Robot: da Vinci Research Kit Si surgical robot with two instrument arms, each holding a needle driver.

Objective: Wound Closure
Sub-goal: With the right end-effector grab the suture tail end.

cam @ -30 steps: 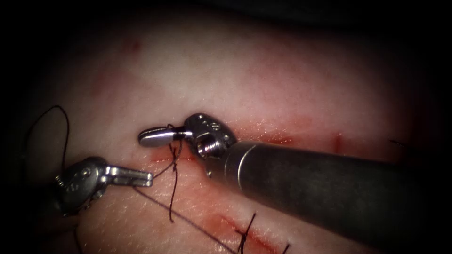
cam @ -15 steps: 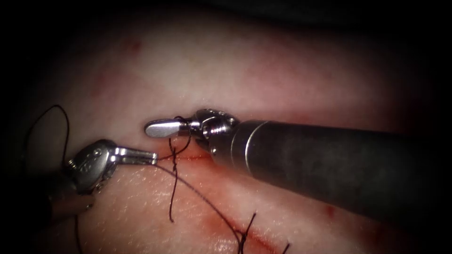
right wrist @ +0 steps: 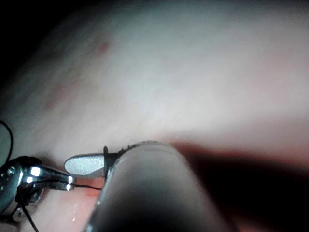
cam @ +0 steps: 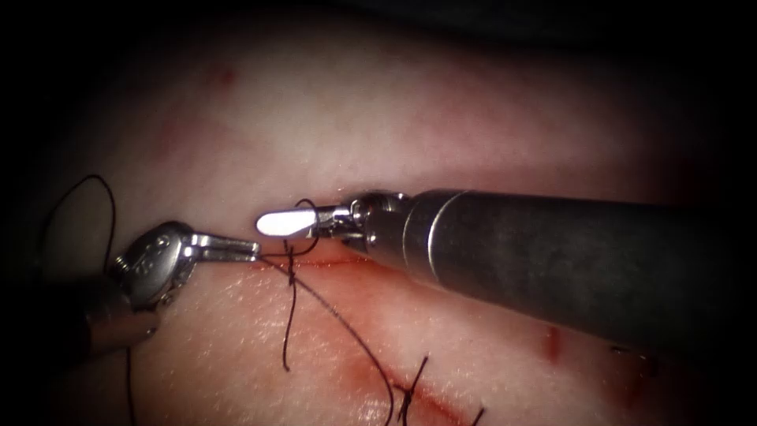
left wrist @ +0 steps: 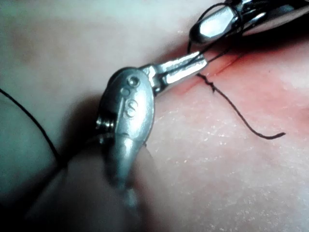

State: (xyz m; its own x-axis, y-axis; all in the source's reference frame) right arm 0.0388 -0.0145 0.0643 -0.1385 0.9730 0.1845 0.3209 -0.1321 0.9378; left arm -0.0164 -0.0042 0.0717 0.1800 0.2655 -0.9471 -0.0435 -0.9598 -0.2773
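My left tool [cam: 251, 251] lies just left of the cut [cam: 339, 264], its jaws shut on the dark thread [cam: 347, 327]. From the jaws the thread curves down and right to an earlier stitch [cam: 408, 392]. My right tool [cam: 268, 223] reaches in over the cut, jaws shut, with a loop of thread [cam: 306, 214] wound around them near the hinge. A small knot [cam: 291, 268] sits on the cut between both tips, and its free tail [cam: 287, 339] hangs down. The left wrist view has the left tool [left wrist: 200, 60] under the right tool [left wrist: 200, 30]. Both tips, right tool [right wrist: 70, 166] and left tool [right wrist: 70, 182], also appear in the right wrist view.
The pale tissue [cam: 394, 118] spreads above the cut. A slack arc of thread [cam: 106, 197] lies at the far left behind the left tool. Red fluid [cam: 552, 341] marks the tissue below the right shaft [cam: 552, 260], which crosses over the cut's right part.
The left tool has moved up and right to the cut, and its thread has gone from taut to a slack curve. The right tool has shifted slightly right and turned at its wrist, the loop still on it.
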